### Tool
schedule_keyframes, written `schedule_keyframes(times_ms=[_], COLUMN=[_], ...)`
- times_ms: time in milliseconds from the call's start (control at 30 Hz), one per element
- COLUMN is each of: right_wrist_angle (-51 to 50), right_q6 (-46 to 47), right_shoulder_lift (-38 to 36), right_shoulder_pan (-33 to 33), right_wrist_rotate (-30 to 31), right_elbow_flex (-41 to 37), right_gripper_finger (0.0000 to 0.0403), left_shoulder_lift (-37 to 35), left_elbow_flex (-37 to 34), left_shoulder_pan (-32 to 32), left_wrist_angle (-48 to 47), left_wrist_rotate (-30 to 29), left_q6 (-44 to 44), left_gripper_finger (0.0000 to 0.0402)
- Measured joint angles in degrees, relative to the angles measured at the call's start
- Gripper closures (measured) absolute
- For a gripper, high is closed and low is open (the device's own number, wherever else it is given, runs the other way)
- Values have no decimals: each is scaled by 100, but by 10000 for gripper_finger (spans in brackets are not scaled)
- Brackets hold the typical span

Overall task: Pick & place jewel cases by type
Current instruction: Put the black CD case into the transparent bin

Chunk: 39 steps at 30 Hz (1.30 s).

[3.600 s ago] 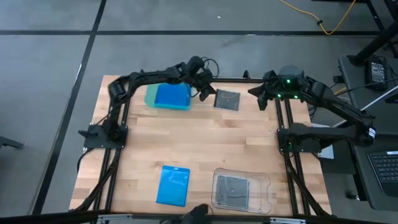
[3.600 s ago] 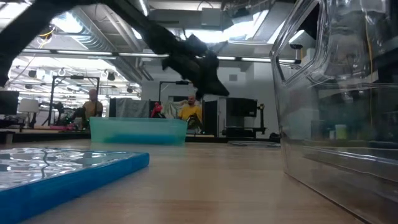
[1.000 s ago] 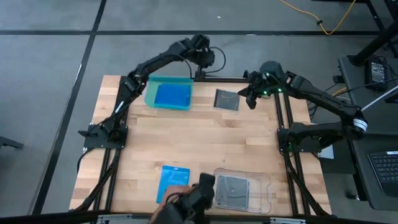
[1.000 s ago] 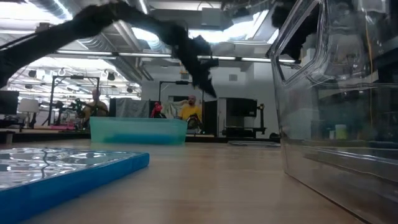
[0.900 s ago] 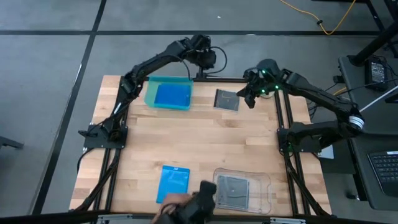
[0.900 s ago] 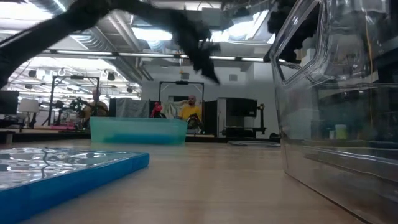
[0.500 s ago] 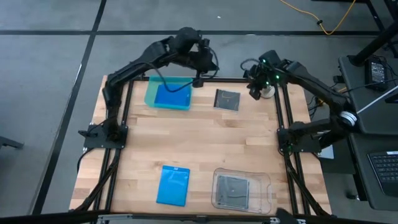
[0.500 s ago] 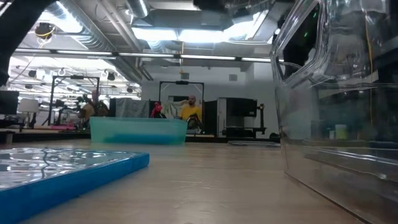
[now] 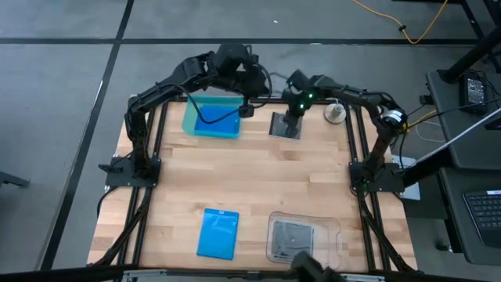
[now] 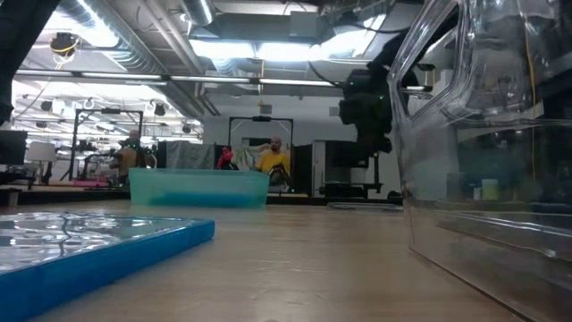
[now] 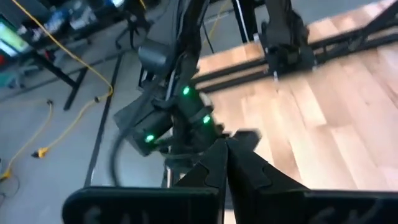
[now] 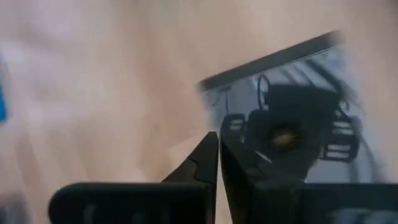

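Overhead, the light wooden slatted surface (image 9: 258,176) has a broad bare band across its middle, between the far row of things and the near row. At the far edge a teal translucent rectangular tray (image 9: 212,119) holds a bright blue rectangular jewel case (image 9: 216,122). Just to its right, apart from it, a dark grey square jewel case lies flat on the wood. At the near edge a second bright blue rectangular case (image 9: 218,233) lies alone, and beside it a larger clear plastic tray (image 9: 335,235) holds another dark square case (image 9: 291,236). A small round pale object (image 9: 335,113) sits near the far right corner.

The left claw (image 9: 247,100) hangs over the far right corner of the teal tray, its fingers (image 11: 225,163) pressed together with nothing between them. The right claw (image 9: 296,116) is above the far dark square case, fingers (image 12: 214,163) likewise drawn together and empty; the case's glossy lid (image 12: 292,118) mirrors the wrist.

Half a second ago the right claw was out by the far right rail; now it has swung inward over the square case. The left claw has shifted only slightly by the tray. No case has moved. In the low view people (image 10: 273,159) sit in the room beyond.
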Motion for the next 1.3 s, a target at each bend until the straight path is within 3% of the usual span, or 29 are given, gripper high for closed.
schedule_keyframes(times_ms=[167, 300, 400, 567, 733, 933, 1300], right_wrist_angle=[-607, -253, 61, 101, 482, 725, 297], right_q6=[-147, 88, 414, 353, -14, -408, -912], right_shoulder_lift=[-125, -601, -974, -1477, -1460, -921, 223], right_shoulder_pan=[456, 510, 345, -83, -604, -999, -1098], right_wrist_rotate=[217, 136, 440, 993, 1167, 1281, 1255], right_elbow_flex=[-575, -1624, -2358, -2884, -2821, -2370, -1053], right_gripper_finger=[397, 390, 385, 397, 392, 394, 387], left_shoulder_lift=[2, 2, 2, 4, 4, 4, 7], left_elbow_flex=[0, 0, 0, 0, 0, 0, 0], left_shoulder_pan=[-102, -94, -96, -57, -29, -50, -52], left_wrist_angle=[-388, -517, -505, -403, -129, 21, -3], left_wrist_rotate=[-182, -187, -179, -109, -30, -16, -31], left_q6=[-8, -6, 70, 143, 114, -23, -323], left_gripper_finger=[399, 401, 398, 401, 398, 401, 399])
